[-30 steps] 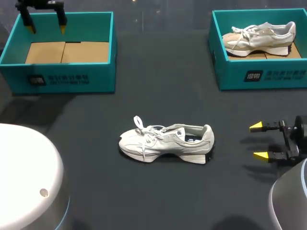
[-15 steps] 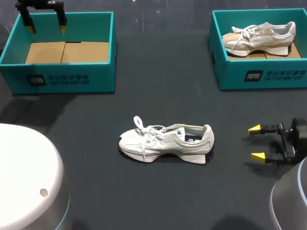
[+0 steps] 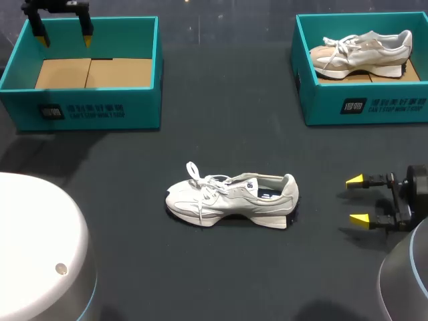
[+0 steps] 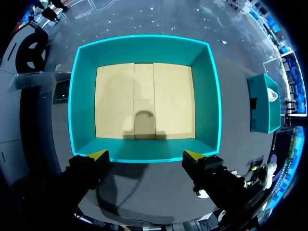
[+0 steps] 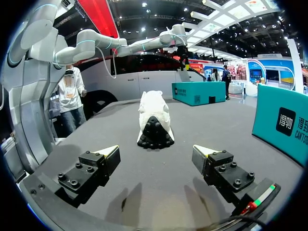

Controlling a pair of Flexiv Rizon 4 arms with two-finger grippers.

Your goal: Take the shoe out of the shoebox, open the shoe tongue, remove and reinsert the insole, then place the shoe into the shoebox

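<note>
A pale grey sneaker (image 3: 233,198) stands on its sole in the middle of the dark table, toe to the left, laces loose. Seen from the right wrist, the sneaker (image 5: 154,118) is heel-first, straight ahead of my right gripper (image 5: 155,156), which stands open a short way off. In the head view that right gripper (image 3: 356,198) is low at the right of the shoe. My left gripper (image 3: 64,35) hangs open over the front part of the left teal shoebox (image 3: 87,107). That shoebox (image 4: 144,48) holds only its cardboard floor under my left gripper (image 4: 145,155).
A second teal shoebox (image 3: 364,107) at the back right holds another pale sneaker (image 3: 361,52). From the right wrist this second shoebox's wall (image 5: 284,122) stands beside the gripper, and the left shoebox (image 5: 195,92) shows far ahead. My arms' white bases fill both front corners.
My right gripper has come down slightly. The left arm and the shoe have not moved.
</note>
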